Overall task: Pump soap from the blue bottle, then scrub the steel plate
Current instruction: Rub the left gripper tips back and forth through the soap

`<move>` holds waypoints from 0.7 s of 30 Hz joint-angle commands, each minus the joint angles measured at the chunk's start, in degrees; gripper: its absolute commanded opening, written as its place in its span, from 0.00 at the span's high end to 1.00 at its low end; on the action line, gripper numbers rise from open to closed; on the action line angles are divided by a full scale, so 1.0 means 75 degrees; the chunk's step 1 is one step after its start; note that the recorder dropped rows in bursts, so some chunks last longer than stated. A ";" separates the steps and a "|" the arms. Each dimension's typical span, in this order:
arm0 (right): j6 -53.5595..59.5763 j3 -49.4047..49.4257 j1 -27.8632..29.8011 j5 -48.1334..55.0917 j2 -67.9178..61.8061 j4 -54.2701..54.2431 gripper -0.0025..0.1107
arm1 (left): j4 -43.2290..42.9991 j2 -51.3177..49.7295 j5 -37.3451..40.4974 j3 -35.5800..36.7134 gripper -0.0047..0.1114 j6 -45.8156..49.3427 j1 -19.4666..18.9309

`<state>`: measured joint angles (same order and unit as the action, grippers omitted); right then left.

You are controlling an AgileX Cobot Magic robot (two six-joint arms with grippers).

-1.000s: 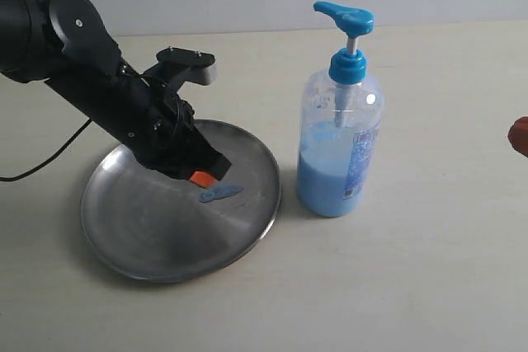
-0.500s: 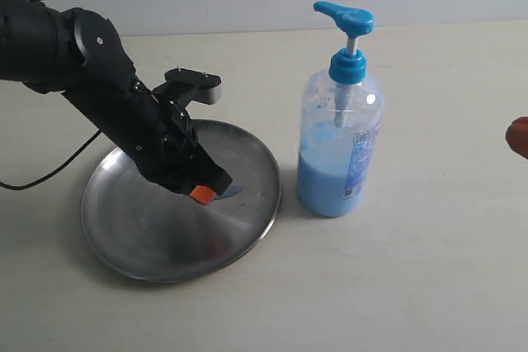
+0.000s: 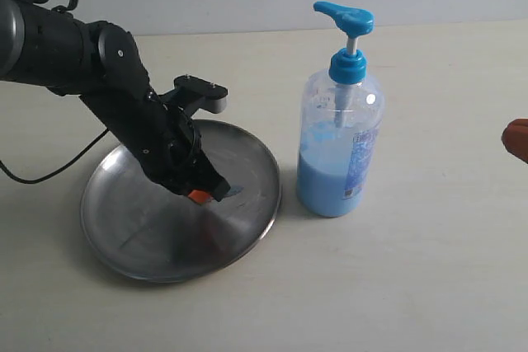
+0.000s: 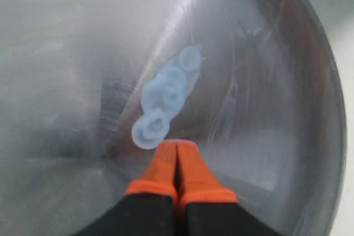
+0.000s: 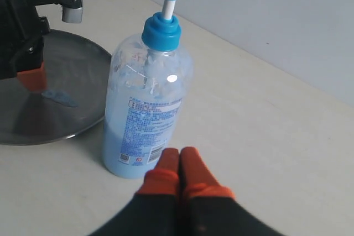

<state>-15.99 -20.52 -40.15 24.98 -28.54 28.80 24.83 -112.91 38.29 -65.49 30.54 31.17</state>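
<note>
Furthest left, the left gripper (image 3: 200, 195) was down inside the plate (image 3: 136, 245). Its orange tips were pressed together with nothing between them, right at the edge of the soap (image 4: 166, 95) puddle. Whether they bore on the steel could not be told. The plate lay flat on the table (image 3: 412, 302), with the bottle (image 3: 338, 162) upright just beside it on the right. The right gripper (image 5: 178, 156) was likewise closed and empty, high on the bottle's other side, near it but apart.

Pumping looked done and scrubbing seemed the step in hand. Nothing held the plate, so a hard sideways stroke could slide it into the bottle. Pressure near the rim could tip it. The puddle sat towards the bottle side, so a stroke that way could push soap over the low rim. The bottle was tall and narrow, and a nudge from the plate or from the right gripper could topple it.

The plate held only that small, lobed, pale blue puddle, and the rest was bare scuffed steel. The bottle was about half full of pale blue soap, with its pump head raised and its spout pointing over the plate's side.
</note>
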 commanded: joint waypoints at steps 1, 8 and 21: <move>-0.0007 0.0014 0.0020 -0.0096 0.0044 0.0040 0.98 | -0.0164 -0.0008 -0.0469 -0.0068 0.96 -0.0126 0.0017; -0.0007 0.0014 0.0020 -0.0102 0.0044 0.0040 0.98 | -0.0177 -0.0269 -0.0976 -0.0068 0.96 -0.0126 0.0017; -0.0007 0.0014 0.0020 -0.0102 0.0044 0.0040 0.98 | 0.0408 -0.0632 -0.1024 -0.0086 0.96 -0.0110 0.0034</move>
<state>-15.99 -20.52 -40.15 24.98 -28.54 28.80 26.57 -116.92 30.79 -66.12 29.99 31.17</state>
